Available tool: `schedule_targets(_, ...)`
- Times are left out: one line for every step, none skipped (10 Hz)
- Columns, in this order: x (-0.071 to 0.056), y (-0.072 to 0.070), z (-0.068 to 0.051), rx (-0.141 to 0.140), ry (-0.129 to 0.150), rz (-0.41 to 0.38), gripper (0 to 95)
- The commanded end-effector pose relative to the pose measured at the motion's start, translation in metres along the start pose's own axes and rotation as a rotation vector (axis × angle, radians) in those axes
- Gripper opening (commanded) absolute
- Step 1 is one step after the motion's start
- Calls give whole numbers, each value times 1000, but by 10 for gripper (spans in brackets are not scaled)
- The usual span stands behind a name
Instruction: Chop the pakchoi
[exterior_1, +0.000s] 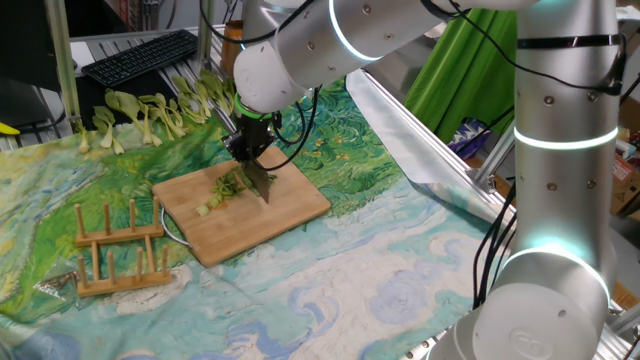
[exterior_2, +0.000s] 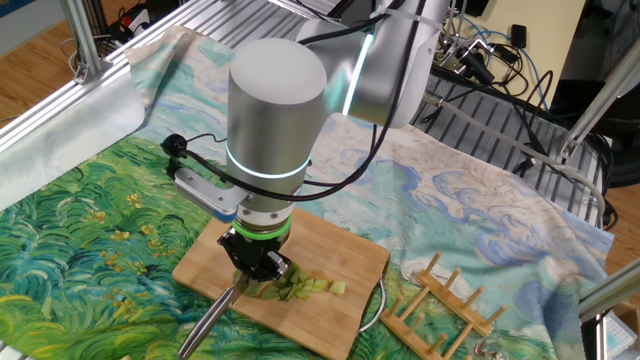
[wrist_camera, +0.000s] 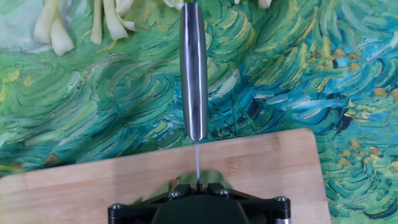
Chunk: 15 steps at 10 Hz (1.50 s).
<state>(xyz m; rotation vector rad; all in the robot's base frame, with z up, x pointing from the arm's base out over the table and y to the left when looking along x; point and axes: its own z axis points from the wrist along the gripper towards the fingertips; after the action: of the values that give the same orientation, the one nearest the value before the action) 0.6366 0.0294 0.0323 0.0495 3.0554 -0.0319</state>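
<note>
Green-white pakchoi (exterior_1: 228, 190), cut pieces strung left-right on bamboo board (exterior_1: 290, 215); tool (exterior_1: 252, 158) clamped on steel knife (wrist_camera: 193, 74); wooden rack (exterior_1: 118, 248) left.

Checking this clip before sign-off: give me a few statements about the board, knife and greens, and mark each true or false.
1. The hand is shut on a knife. True.
2. The cutting board is bare. False: cut pakchoi pieces lie on it.
3. Whole, uncut greens lie on the cloth beyond the board. True.
4. The wooden rack stands on the board. False: it stands on the cloth beside the board.
5. The keyboard lies on the board. False: it sits at the far edge, behind the greens.
</note>
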Motion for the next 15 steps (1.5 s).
schedule_targets(3, 1, 16, 0, -3, 2, 0)
schedule_targets(7, 1, 13, 1, -2, 3, 0)
schedule_targets(11, 1, 9, 4, -4, 4, 0)
schedule_targets(12, 1, 5, 5, -10, 2, 0)
schedule_targets(15, 1, 5, 5, -31, 8, 0)
schedule_targets(19, 2, 6, 6, -46, 11, 0)
schedule_targets(21, 2, 3, 16, -50, 7, 0)
schedule_targets(21, 1, -1, 17, -48, 4, 0)
schedule_targets(21, 1, -6, 16, -48, 2, 0)
schedule_targets(24, 1, -7, 8, -49, 7, 0)
schedule_targets(33, 3, -2, 7, -59, 14, 0)
schedule_targets(37, 4, 0, 5, -56, 18, 0)
schedule_targets(40, 4, 0, 7, -56, 20, 0)
schedule_targets(39, 4, -2, 9, -58, 21, 0)
schedule_targets(36, 4, -4, -6, -48, 42, 0)
